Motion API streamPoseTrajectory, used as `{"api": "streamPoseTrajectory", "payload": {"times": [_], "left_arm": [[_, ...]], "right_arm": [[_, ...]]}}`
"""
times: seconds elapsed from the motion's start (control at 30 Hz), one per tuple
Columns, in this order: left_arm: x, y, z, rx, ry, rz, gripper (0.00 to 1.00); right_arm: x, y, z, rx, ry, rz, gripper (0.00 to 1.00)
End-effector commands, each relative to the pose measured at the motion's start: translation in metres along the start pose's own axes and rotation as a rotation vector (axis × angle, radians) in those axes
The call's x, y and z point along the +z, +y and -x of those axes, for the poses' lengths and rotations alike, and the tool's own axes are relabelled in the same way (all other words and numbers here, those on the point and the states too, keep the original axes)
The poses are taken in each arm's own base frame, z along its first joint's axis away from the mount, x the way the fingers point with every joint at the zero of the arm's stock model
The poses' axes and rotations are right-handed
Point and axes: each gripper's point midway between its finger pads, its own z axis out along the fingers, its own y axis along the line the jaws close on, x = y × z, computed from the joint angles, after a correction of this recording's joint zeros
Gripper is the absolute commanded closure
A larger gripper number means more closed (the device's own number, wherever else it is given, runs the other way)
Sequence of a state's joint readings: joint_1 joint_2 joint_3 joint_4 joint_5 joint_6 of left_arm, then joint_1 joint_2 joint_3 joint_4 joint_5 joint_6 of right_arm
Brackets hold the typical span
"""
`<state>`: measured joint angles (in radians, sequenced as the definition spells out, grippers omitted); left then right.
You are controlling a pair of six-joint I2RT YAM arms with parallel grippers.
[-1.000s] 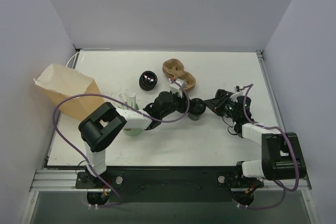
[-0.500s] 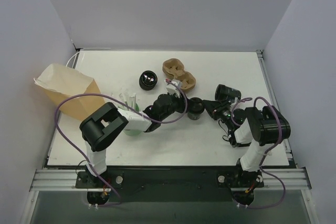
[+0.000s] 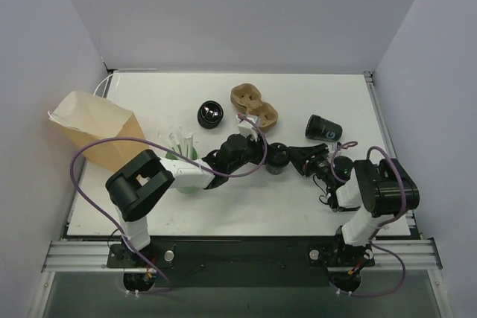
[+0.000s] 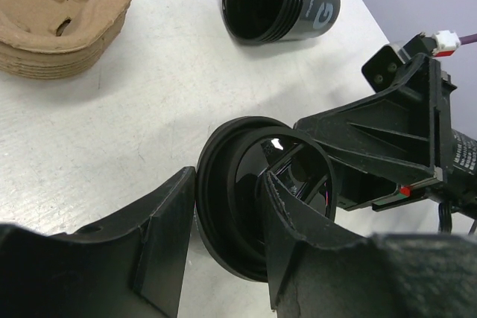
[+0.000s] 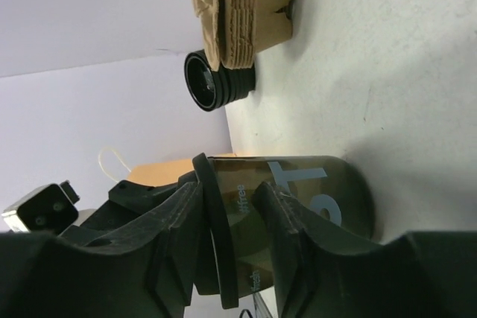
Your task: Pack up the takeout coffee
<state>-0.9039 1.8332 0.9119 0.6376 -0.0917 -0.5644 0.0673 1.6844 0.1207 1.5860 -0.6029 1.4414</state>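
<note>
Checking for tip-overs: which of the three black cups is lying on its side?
The open black cup right of the cardboard carrier. The lidded cup mid-table and the shiny-inside cup stand upright.

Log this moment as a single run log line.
takeout coffee: upright, not packed | left gripper: at its top rim, grip unclear | right gripper: straddling it, grip unclear

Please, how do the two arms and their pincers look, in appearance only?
Both the left arm and the right arm have bulky black joints and white links, with a purple cable looping along each. The left pincer has matte black, angular fingers. The right pincer has a black triangular frame with a small red mark and a white plug.
</note>
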Motion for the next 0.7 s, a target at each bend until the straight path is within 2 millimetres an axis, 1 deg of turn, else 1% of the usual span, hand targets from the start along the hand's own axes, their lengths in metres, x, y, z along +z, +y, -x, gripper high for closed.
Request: {"api": "streamPoseTrajectory", "payload": {"times": [0.0,0.07,0.1,0.2,0.3,0.33,0.4,0.43,0.5,0.53,0.57,0.63,0.67], "left_arm": [[-0.061,0.093,-0.141,0.127,0.541,0.303,0.52],[-0.058,0.085,-0.134,0.128,0.531,0.285,0.52],[-0.057,0.081,-0.128,0.127,0.527,0.279,0.49],[-0.052,0.063,-0.105,0.133,0.498,0.244,0.48],[-0.047,0.041,-0.077,0.137,0.465,0.198,0.45],[-0.049,0.035,-0.068,0.138,0.455,0.187,0.44],[-0.051,0.027,-0.057,0.135,0.451,0.176,0.41],[-0.049,0.017,-0.042,0.130,0.424,0.153,0.39],[-0.050,0.010,-0.034,0.129,0.424,0.144,0.37],[-0.049,0.004,-0.027,0.129,0.416,0.128,0.34],[-0.046,-0.004,-0.017,0.131,0.400,0.109,0.27],[-0.046,-0.012,-0.011,0.133,0.407,0.089,0.20],[-0.044,-0.019,-0.002,0.140,0.392,0.074,0.18]], "right_arm": [[-0.016,-0.030,-0.028,-0.032,0.146,-0.136,0.56],[-0.018,-0.030,-0.023,-0.061,0.132,-0.168,0.54],[-0.015,-0.025,-0.019,-0.081,0.129,-0.170,0.52],[-0.019,-0.025,-0.013,-0.145,0.115,-0.230,0.52],[-0.023,-0.016,-0.002,-0.229,0.088,-0.283,0.51],[-0.025,-0.009,-0.001,-0.245,0.091,-0.296,0.51],[-0.026,-0.005,0.004,-0.289,0.081,-0.309,0.51],[-0.029,-0.005,0.003,-0.293,0.085,-0.326,0.51],[-0.029,0.002,0.006,-0.326,0.082,-0.325,0.51],[-0.031,0.003,0.007,-0.334,0.080,-0.334,0.51],[-0.032,0.008,0.009,-0.347,0.075,-0.330,0.51],[-0.038,0.011,0.011,-0.382,0.066,-0.351,0.51],[-0.040,0.013,0.014,-0.402,0.056,-0.363,0.50]]}}
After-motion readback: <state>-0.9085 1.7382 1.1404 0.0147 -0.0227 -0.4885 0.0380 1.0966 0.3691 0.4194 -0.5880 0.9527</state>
